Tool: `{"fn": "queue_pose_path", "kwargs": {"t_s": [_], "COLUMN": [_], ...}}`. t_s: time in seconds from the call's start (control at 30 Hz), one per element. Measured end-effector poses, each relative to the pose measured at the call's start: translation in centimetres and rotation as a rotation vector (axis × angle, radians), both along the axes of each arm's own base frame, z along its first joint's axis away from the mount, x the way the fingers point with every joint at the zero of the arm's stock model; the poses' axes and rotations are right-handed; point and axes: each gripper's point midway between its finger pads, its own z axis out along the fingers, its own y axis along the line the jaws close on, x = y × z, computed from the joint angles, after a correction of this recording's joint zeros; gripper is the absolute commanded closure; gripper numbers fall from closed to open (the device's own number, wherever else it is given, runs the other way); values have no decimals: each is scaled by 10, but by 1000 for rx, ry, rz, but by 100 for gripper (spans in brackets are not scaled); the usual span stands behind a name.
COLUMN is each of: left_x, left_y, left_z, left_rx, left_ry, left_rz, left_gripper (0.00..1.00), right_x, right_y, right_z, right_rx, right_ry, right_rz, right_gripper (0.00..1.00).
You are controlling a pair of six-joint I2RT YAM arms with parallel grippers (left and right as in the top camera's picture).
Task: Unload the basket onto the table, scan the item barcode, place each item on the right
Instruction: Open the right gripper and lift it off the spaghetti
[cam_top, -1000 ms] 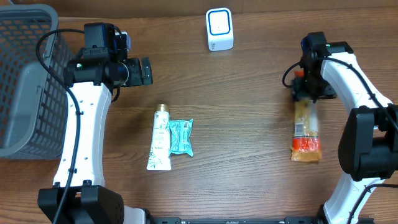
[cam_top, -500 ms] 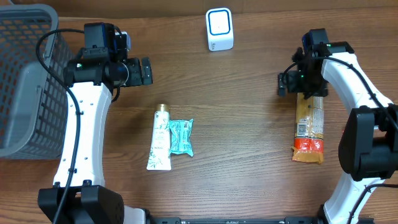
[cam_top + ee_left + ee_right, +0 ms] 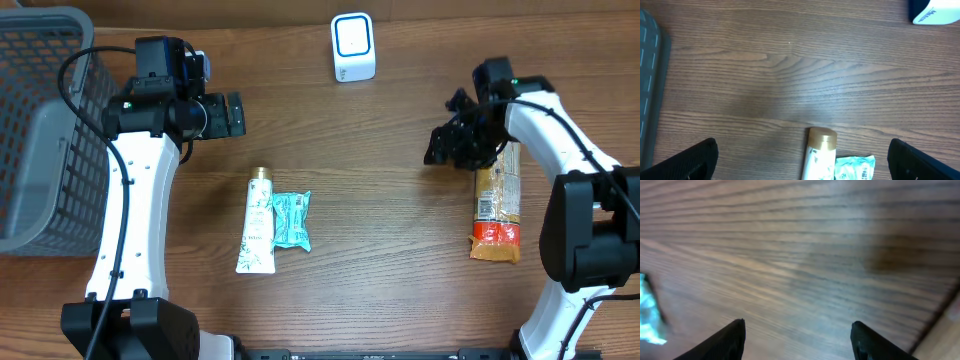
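a: how did the right gripper (image 3: 445, 145) stand?

b: jaws parted, nothing between them. in its wrist view the two dark fingertips (image 3: 730, 340) sat well apart over bare wood. from overhead it pointed to the left, over the table (image 3: 400, 250), just beside the upper end of the snack packet (image 3: 497, 205).

a: so the packet was not held?

b: no. it lay flat on the table, lengthwise, orange end toward the near edge. its upper end ran under the right arm, and i could not tell whether the arm touched it.

a: and the left gripper (image 3: 232, 114)?

b: spread wide and empty. its fingers (image 3: 690, 160) showed only at the bottom corners of the wrist view, with wood between them. it hung above the table, apart from everything, pointing to the right.

a: what lay below it?

b: a white tube (image 3: 258, 230) with a gold cap (image 3: 821, 135), lying lengthwise, and a teal sachet (image 3: 291, 220) touching its right side. the right wrist view was blurred; the teal scrap at its left edge was probably that sachet.

a: the scanner?

b: the white scanner (image 3: 353, 47) with a blue-ringed face stood at the far edge, between the arms and well apart from the packet. a grey basket (image 3: 40, 120) sat at the far left, beside the left arm.
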Motion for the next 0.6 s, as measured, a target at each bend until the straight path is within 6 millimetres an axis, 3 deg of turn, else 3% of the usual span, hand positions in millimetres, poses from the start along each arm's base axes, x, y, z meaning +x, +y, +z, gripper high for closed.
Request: {"fn": "queue_pose_path", "kwargs": {"t_s": [0.17,0.47,0.6], "left_x": [0,0,0], "left_y": [0,0,0], "left_z": [0,0,0], "left_rx": [0,0,0], "left_ry": [0,0,0], "left_rz": [0,0,0], "left_gripper": [0,0,0], "right_x": [-11,-17,-18], "right_y": [-17,-75,-91], "right_z": [-34,-39,-37], "right_rx": [-97,-428,-516], "right_ry": [20,44,38], "right_rz": [-62,-226,-265], "right_gripper": [33,32,31]}}
